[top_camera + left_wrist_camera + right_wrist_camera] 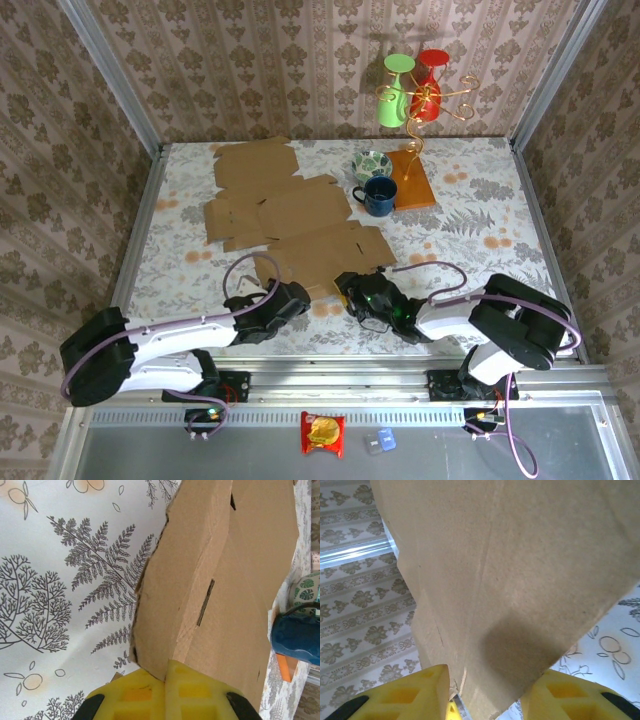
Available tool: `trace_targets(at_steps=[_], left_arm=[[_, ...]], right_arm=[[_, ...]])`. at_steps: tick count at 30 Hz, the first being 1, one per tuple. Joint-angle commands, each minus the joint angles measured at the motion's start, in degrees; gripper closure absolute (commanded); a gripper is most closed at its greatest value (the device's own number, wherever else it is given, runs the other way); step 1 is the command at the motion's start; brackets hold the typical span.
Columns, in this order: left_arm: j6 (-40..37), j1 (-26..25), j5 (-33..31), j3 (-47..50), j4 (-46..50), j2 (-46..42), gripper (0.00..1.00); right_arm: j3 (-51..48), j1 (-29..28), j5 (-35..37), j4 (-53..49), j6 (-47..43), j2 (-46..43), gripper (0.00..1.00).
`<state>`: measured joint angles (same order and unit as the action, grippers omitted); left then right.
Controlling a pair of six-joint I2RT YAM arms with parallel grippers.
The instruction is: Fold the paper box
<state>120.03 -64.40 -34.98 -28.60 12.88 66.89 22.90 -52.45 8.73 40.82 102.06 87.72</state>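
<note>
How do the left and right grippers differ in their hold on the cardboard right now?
The left gripper is shut, clamped on the edge of the cardboard sheet. The right gripper is open, its jaws apart with a flap passing between them. The left gripper meets the sheet's near edge further left, the right gripper further right. Both are low over the table at that same near edge.

Place: lab cell dressed as a home
Signs: aluminium frame (330, 372), wallpapered panels (250, 60) (damask pattern), floral-clothed desk (480, 230), wine-glass stand (420, 100)
</note>
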Motion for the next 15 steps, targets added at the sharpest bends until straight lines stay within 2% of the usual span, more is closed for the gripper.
trace_targets(at_steps=[1, 15], left_arm=[[30.97, -0.02, -0.61, -0.72, 1.44, -1.04, 1.00], [30.60, -0.03, -1.04, -0.60, 2.23, -2.32, 1.00]], right_arm=[[2.08, -0.39, 3.96, 2.29, -0.38, 0.01, 0.61], [4.56, -0.37, 5.59, 1.86, -0.38, 0.74, 0.86]])
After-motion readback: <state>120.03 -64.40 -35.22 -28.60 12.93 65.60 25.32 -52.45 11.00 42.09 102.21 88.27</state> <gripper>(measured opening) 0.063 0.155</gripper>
